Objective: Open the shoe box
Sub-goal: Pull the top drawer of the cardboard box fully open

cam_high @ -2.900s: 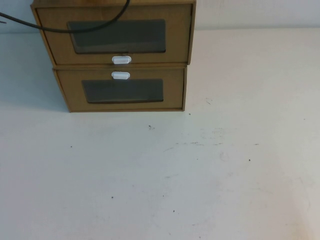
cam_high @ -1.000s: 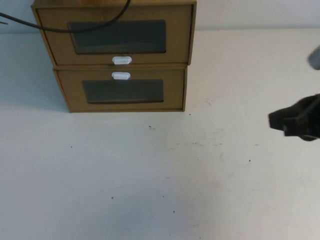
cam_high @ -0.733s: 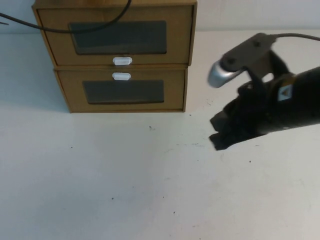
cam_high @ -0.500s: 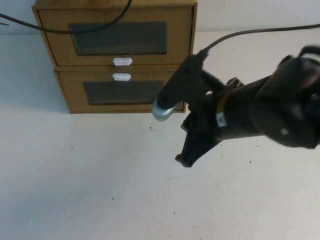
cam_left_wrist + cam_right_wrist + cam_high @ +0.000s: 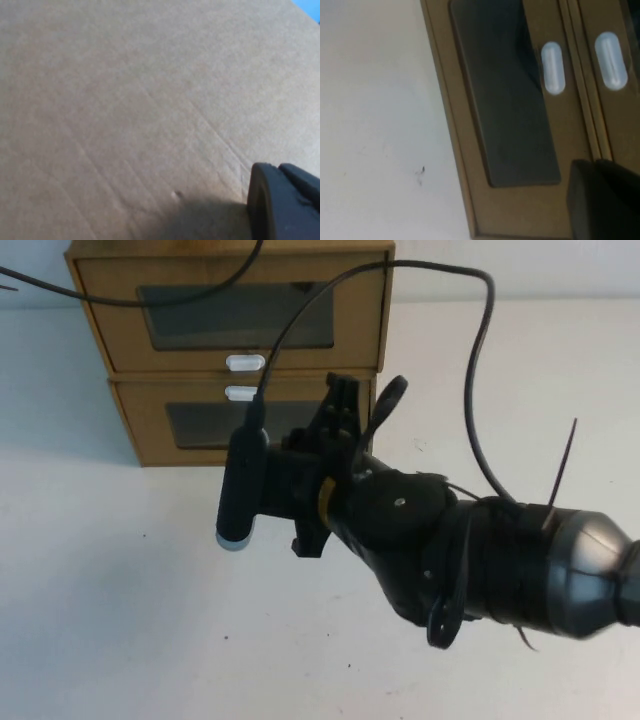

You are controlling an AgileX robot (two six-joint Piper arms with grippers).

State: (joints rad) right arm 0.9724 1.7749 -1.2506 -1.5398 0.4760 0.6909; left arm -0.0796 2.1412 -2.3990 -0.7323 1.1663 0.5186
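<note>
My right tool (image 5: pixel 358 405), closed and empty, hung before the stacked shoe boxes (image 5: pixel 120 345) at upper left. The lower white handle (image 5: pixel 240 393) stood upright above its tip in my right wrist view. My left tool (image 5: pixel 282 202) faced cardboard (image 5: pixel 125 100), perhaps their side, and I couldn't tell its grip.

The stacked shoe boxes (image 5: pixel 150 425) ahead of the right gripper (image 5: pixel 362 400) are shared by the raised, downward-angled high view and the close right wrist view, while cardboard (image 5: pixel 125 110) beside the left gripper (image 5: pixel 285 202) is framed very near.
</note>
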